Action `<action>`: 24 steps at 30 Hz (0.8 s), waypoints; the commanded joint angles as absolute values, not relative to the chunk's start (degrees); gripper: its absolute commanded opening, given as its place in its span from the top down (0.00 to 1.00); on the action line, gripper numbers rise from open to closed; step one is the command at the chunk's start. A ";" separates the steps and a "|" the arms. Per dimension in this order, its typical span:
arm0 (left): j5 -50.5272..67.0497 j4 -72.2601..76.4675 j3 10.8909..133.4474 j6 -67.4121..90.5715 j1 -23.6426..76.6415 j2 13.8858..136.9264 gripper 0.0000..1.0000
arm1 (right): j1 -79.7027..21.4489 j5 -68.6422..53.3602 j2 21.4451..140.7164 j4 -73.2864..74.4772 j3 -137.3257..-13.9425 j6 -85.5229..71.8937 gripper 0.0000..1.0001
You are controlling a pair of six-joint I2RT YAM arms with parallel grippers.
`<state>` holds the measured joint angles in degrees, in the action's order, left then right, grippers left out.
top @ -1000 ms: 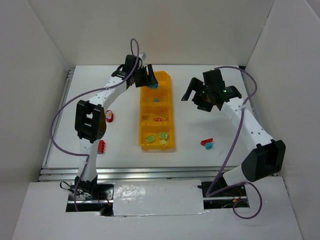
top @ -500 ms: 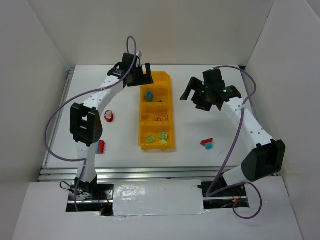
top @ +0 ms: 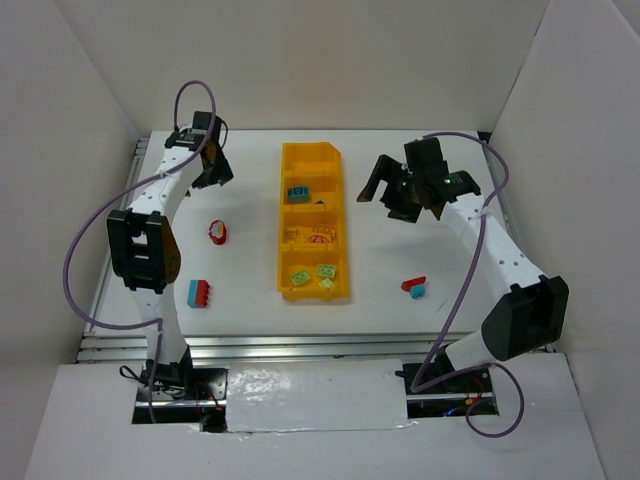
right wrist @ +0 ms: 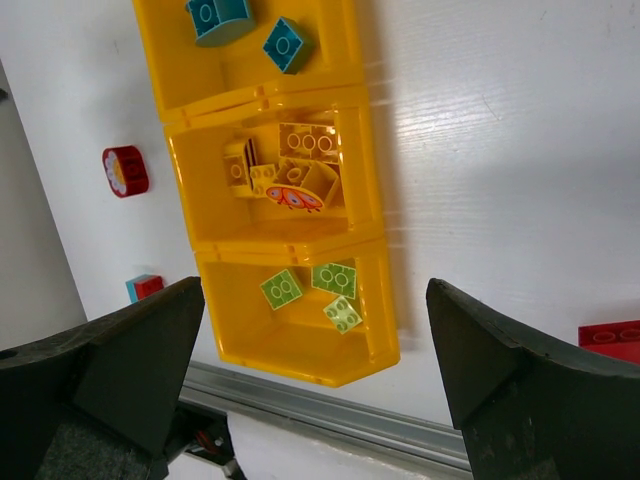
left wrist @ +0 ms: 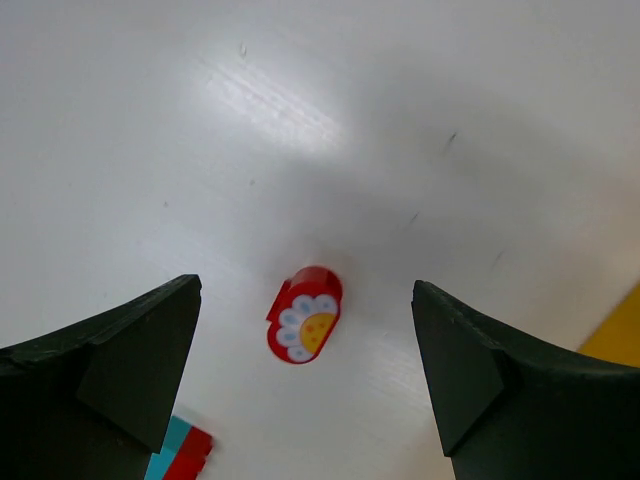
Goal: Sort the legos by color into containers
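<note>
The yellow-orange bin [top: 312, 160] lies mid-table, its long axis running away from the arm bases. Counting from the far end, its second container holds teal legos [top: 298, 192], the third yellow ones [top: 318, 236] and the nearest green ones [top: 313, 274]. Left of it lies a red flower-printed brick [left wrist: 305, 315], slanted in the wrist view. Above that brick the left gripper [top: 213, 172] is spread wide and empty. A red-and-teal brick [top: 198, 294] lies nearer the bases. Another red and teal pair [top: 413, 287] lies right of the bin. The right gripper [top: 383, 192] hangs there, also spread and empty.
</note>
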<state>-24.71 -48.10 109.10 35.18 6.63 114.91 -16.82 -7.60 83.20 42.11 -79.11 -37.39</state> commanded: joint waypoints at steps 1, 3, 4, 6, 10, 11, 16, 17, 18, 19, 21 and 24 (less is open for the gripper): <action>-26.46 -52.56 105.48 35.95 8.17 114.00 0.01 | -16.61 -8.53 83.58 39.99 -79.37 -36.39 0.00; -25.84 -51.86 101.45 35.07 8.17 112.51 0.00 | -16.61 -8.53 83.67 39.99 -79.19 -36.39 0.00; -25.67 -50.81 99.95 34.63 8.09 112.15 0.01 | -16.61 -8.53 83.41 39.82 -79.10 -36.47 0.00; -24.53 -49.84 95.83 33.75 7.65 111.62 0.01 | -16.61 -8.79 83.06 39.47 -78.14 -36.65 0.00; -21.54 -45.54 90.97 31.56 7.12 112.06 0.01 | -16.61 -9.67 83.41 39.11 -77.69 -36.83 0.00; -20.23 -45.01 89.92 31.29 7.03 112.32 0.01 | -16.61 -9.84 83.41 39.20 -77.87 -36.83 0.00; -18.28 -42.90 87.81 30.68 6.50 113.82 0.08 | -16.61 -9.84 83.85 39.37 -78.75 -36.48 0.00; -17.76 -42.37 87.37 30.59 6.42 113.91 0.08 | -16.61 -9.84 84.02 39.38 -78.84 -36.47 0.00; -17.49 -41.75 86.93 30.24 6.15 114.34 0.09 | -16.61 -9.84 84.02 39.46 -78.84 -36.47 0.00; -17.23 -41.49 86.84 30.15 6.07 114.69 0.12 | -16.61 -9.84 84.02 39.38 -78.84 -36.47 0.00; -16.79 -41.13 86.92 29.80 5.80 115.83 0.18 | -16.52 -10.02 84.11 39.38 -78.84 -36.47 0.00; -15.91 -40.78 88.24 29.36 5.27 117.59 0.29 | -16.61 -9.93 84.29 39.64 -79.10 -36.39 0.00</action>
